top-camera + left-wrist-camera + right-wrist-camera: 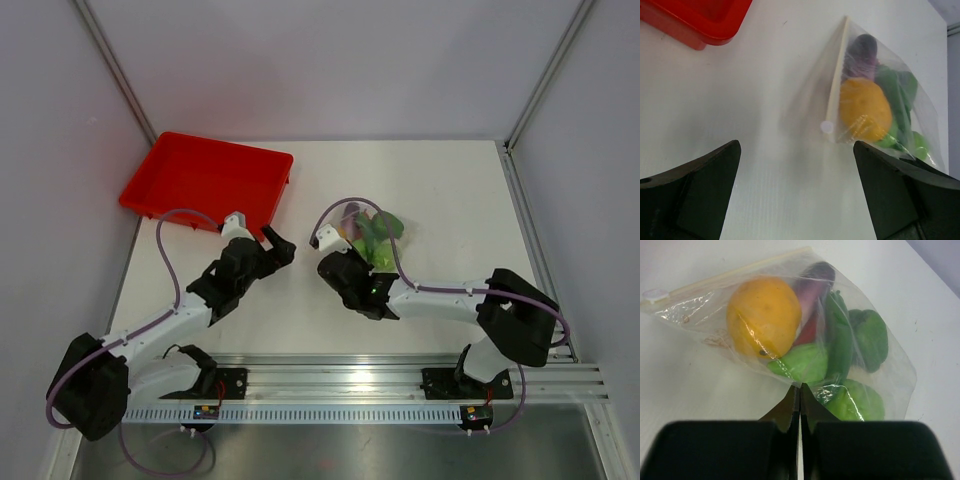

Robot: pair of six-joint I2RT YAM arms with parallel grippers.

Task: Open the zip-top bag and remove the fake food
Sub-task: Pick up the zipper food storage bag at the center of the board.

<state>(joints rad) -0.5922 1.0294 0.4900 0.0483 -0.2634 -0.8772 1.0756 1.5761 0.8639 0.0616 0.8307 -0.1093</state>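
Note:
The zip-top bag (372, 235) is held up over the white table right of centre, zipped, with its white slider (826, 126) at the near end of the strip. Through the clear plastic I see the fake food: a round yellow fruit (764, 315), a purple piece (815, 280) and several green pieces (867, 337). My right gripper (800, 390) is shut, its tips pinching the bag's (705, 305) edge below the green pieces. My left gripper (796, 150) stands wide open just short of the slider end of the bag (927, 125), with only bare table between its fingers (715, 175).
A red tray (205, 180) sits at the back left of the table, its corner in the left wrist view (700, 20). Grey walls with metal posts close in the back and sides. A metal rail runs along the near edge.

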